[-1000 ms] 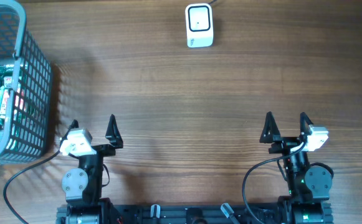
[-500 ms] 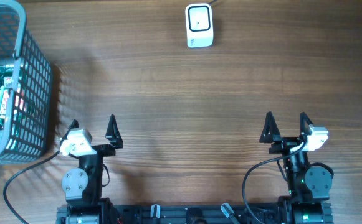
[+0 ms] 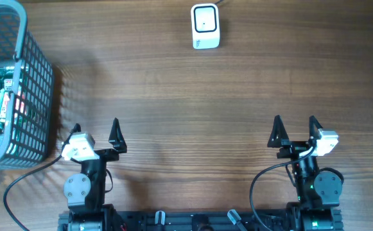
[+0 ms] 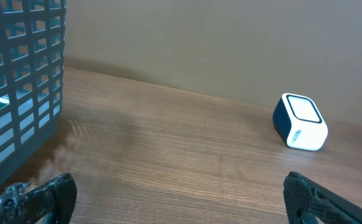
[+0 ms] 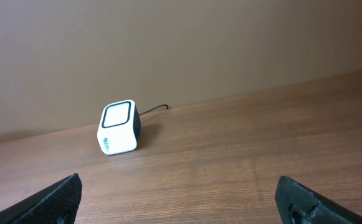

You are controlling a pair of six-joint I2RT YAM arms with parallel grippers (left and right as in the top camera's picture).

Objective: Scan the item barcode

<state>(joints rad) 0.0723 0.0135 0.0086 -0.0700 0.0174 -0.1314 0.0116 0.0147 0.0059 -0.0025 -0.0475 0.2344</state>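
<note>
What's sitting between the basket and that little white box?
Nothing: only bare tabletop lies between the basket and the white scanner, seen in the overhead view.

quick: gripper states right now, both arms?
Left gripper: open, holding nothing.
Right gripper: open, holding nothing.
</note>
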